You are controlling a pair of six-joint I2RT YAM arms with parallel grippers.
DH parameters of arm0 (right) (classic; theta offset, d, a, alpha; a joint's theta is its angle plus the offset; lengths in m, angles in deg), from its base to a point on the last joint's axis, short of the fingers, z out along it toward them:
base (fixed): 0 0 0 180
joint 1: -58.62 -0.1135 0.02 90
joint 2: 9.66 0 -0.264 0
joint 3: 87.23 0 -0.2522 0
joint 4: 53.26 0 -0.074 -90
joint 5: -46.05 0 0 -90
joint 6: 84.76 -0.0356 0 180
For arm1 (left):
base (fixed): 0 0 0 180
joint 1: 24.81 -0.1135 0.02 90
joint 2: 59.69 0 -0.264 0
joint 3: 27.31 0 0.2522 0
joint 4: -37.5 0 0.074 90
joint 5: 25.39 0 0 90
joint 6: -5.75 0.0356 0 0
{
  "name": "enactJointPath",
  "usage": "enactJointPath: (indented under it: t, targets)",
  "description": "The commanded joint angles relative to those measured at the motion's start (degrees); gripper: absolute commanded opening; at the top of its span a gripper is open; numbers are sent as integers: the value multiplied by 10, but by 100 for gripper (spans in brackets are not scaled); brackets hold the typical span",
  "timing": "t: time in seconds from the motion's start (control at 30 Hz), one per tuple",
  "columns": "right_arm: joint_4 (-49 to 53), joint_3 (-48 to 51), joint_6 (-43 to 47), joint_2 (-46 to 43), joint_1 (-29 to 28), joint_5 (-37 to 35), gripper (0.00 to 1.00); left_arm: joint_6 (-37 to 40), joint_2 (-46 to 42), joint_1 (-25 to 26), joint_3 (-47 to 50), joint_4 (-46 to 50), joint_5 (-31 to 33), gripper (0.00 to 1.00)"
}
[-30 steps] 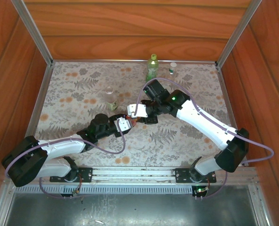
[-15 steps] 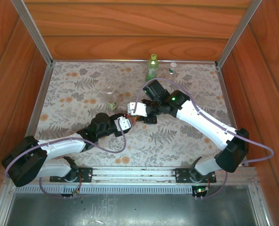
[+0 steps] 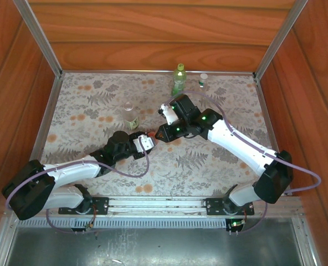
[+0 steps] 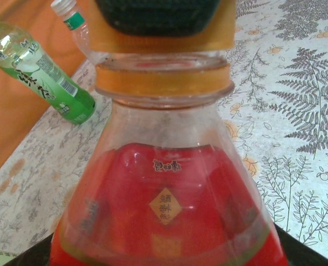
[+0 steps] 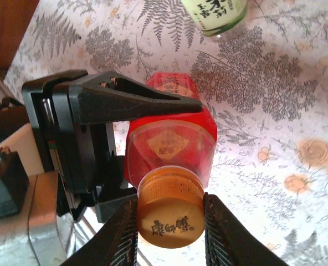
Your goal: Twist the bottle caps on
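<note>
We see the left jaws clamped around the red bottle (image 5: 172, 130) near the middle of the floral worktop (image 3: 86, 111). The right jaws pinch the orange cap (image 5: 169, 213) sitting on its neck. A green bottle (image 3: 179, 77) stands by the back edge.

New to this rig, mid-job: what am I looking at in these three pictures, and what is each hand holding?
Two robot arms are bolted at the table's near edge. One picture looks down from above; the other two come from a camera on each wrist. The left hand clamps the red bottle; the right hand grips the orange cap on its neck. On the table stand a green bottle and a white-capped bottle at the back, and a clear bottle nearer.
</note>
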Motion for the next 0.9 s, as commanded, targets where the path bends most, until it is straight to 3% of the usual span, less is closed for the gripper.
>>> enactJointPath:
  t: [0.0, 0.13, 0.33, 0.6, 0.87]
  targets:
    - [7, -11, -45, -3, -15, 17, 21, 10, -15, 5, -24, -59, -31, 55]
    - [29, -11, 67, -19, -15, -11, 46, 17, -18, 3, -17, -59, -24, 55]
    - [34, 9, 263, -75, -14, -12, 65, 25, -26, -5, 2, -57, -26, 55]
    - [46, 33, 536, -124, -14, 13, 63, 16, -30, -11, 2, -54, -59, 55]
    - [40, -3, 652, -79, -14, -19, 47, 20, -28, -13, 1, -53, -72, 55]
